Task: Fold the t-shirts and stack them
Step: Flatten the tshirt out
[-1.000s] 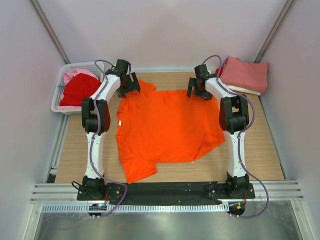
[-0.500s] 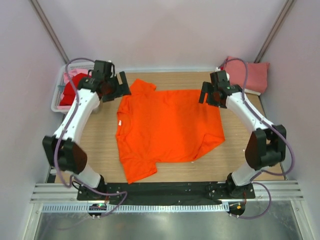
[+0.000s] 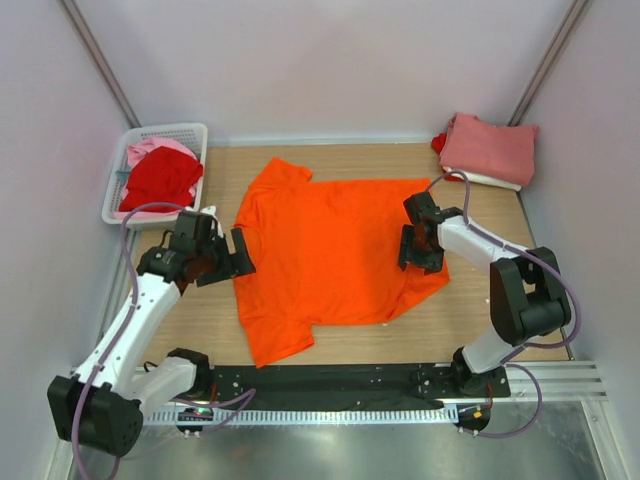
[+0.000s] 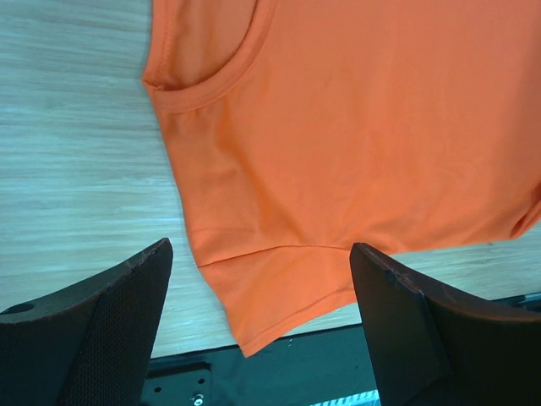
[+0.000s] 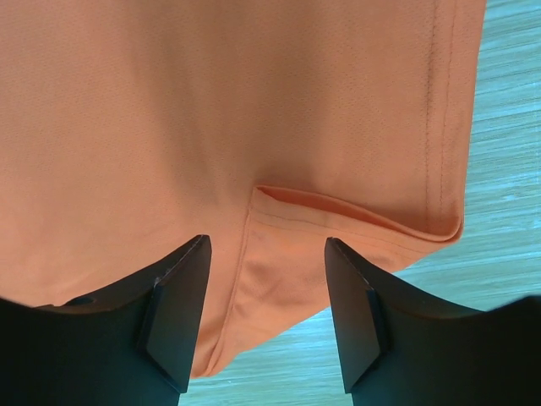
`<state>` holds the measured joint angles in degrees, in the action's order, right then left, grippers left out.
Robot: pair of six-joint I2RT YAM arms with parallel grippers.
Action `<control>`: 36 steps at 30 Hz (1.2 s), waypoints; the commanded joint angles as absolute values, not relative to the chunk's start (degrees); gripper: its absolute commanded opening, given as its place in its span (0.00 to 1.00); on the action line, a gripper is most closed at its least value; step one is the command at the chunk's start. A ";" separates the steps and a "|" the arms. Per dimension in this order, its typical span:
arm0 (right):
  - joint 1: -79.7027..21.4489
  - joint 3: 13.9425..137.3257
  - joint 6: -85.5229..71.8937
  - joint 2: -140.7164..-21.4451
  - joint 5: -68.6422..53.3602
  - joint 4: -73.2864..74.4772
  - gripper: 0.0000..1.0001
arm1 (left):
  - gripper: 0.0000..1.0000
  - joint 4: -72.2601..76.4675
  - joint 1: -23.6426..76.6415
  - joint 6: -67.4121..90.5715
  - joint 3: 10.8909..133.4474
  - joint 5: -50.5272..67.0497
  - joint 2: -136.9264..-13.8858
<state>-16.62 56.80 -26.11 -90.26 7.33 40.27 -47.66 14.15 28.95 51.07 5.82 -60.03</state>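
Note:
A bright orange t-shirt (image 3: 330,250) lies spread flat on the wooden table, neck to the left and hem to the right. My left gripper (image 3: 240,258) is open and empty just left of the neck. In the left wrist view its gripper (image 4: 262,338) hangs above the near sleeve (image 4: 279,279), with the neckline (image 4: 207,80) at the upper left. My right gripper (image 3: 414,255) is open and empty over the shirt's right hem. In the right wrist view its gripper (image 5: 266,309) sits just above a folded-over corner of the hem (image 5: 338,220).
A white mesh basket (image 3: 196,131) at the far left holds a red shirt (image 3: 160,178) and a pink one (image 3: 150,150). A folded salmon-pink stack (image 3: 490,148) lies at the far right on a white shirt (image 3: 497,182). The black base rail (image 3: 330,380) runs along the near edge.
Both arms have pulled back from the shirt's far corners toward the near side. The left gripper now sits by the neck and the right over the hem. The shirt has not moved.

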 commanded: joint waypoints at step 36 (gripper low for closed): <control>-18.72 57.48 -28.21 -94.92 13.89 38.67 0.41 | 0.86 -42.71 20.65 29.53 50.71 5.27 -57.30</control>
